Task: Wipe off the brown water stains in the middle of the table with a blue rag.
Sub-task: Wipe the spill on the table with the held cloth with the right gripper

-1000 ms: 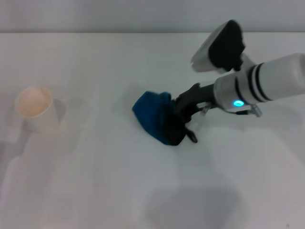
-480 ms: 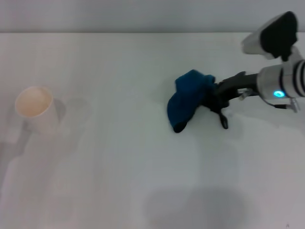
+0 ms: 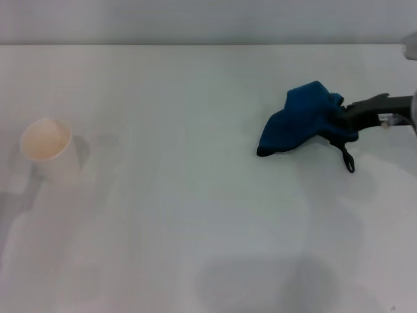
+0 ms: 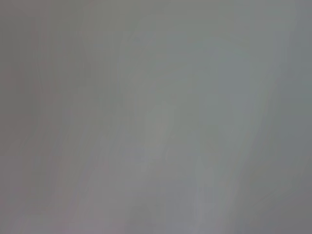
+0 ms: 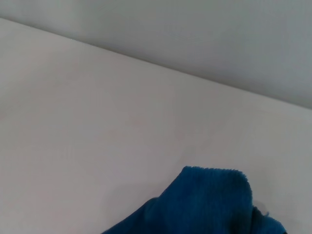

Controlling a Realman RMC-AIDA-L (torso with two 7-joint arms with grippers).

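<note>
The blue rag is bunched up at the right side of the white table, its black loop strap trailing toward the front. My right gripper reaches in from the right edge and is shut on the rag's right end. The right wrist view shows the rag close up, with bare table beyond it. No brown water stains show on the table in any view. My left gripper is out of view; the left wrist view shows only a plain grey surface.
A white paper cup stands upright near the table's left side. The table's far edge runs along the back.
My right gripper has pulled back to the right, dragging the blue rag from the table's middle to its right side. Most of the arm has left the head view.
</note>
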